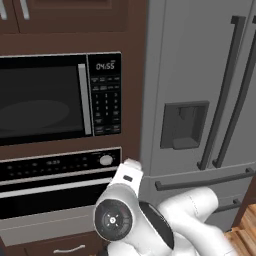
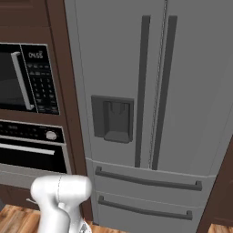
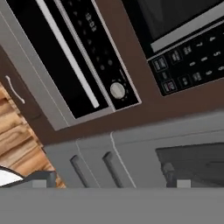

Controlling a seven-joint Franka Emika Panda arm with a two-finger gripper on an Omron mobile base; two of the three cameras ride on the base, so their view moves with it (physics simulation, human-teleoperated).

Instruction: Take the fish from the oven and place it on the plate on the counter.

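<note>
The oven (image 1: 50, 207) is set in the brown wall below a black microwave, and its dark glass door looks closed. Its black control strip carries a white round knob (image 1: 106, 160) (image 2: 51, 135) (image 3: 117, 90), and the silver bar handle (image 1: 50, 189) (image 3: 68, 52) runs under the strip. The hand view is rolled, so the oven (image 3: 52, 65) slants across its upper left. My gripper (image 3: 112, 181) is open, its fingertips (image 3: 42, 178) far apart with nothing between them, well back from the oven. The fish, the plate and the counter are out of view.
A black microwave (image 1: 45, 100) (image 2: 18, 77) sits above the oven. A tall grey fridge (image 1: 200, 100) (image 2: 150, 91) with a dispenser and bar handles stands to the right. My white arm (image 1: 130, 215) rises before the oven. A wooden floor (image 3: 17, 131) lies below.
</note>
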